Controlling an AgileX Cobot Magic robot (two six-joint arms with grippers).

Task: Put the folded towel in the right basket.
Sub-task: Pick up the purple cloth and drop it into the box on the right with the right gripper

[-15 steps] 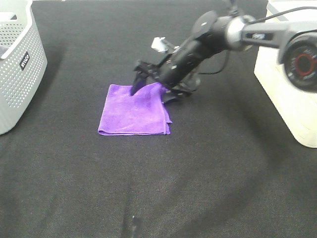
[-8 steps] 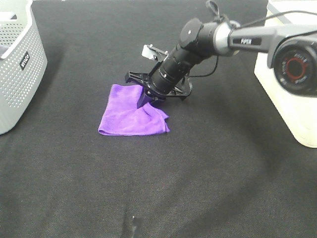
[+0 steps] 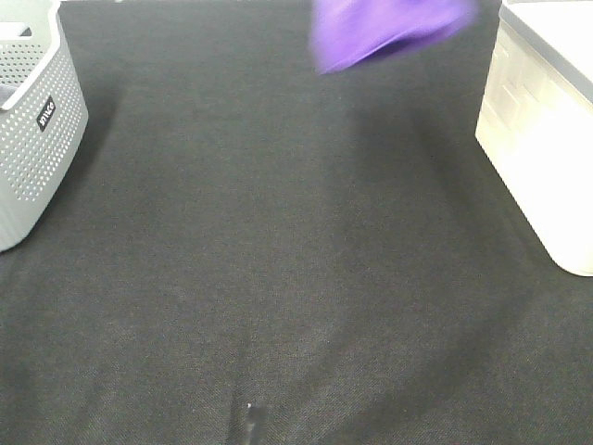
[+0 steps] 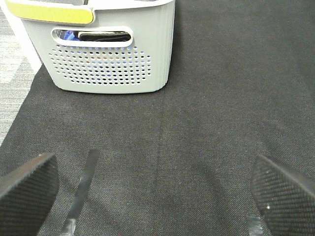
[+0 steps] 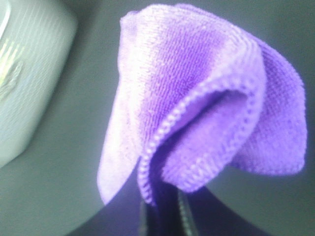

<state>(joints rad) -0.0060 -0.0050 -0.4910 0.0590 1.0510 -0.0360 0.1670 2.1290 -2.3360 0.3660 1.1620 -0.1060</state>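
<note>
The folded purple towel (image 3: 389,28) is lifted high and shows blurred at the top edge of the exterior view, left of the white right basket (image 3: 542,139). In the right wrist view the towel (image 5: 197,113) fills the frame, pinched in my right gripper (image 5: 165,211), whose dark fingers (image 5: 147,216) are shut on its lower fold. The right arm itself is out of the exterior view. My left gripper (image 4: 155,196) is open and empty, hovering high over the black cloth, with its pads (image 4: 27,184) wide apart.
A grey perforated basket (image 3: 28,120) stands at the left; it also shows in the left wrist view (image 4: 113,54) with dark items inside. A pale ribbed basket wall (image 5: 29,73) shows beside the towel in the right wrist view. A black cloth (image 3: 278,278) covers the table.
My right gripper has taken hold of the towel and lifted it off the cloth, up and to the right toward the white basket. The arm has left the exterior view.
</note>
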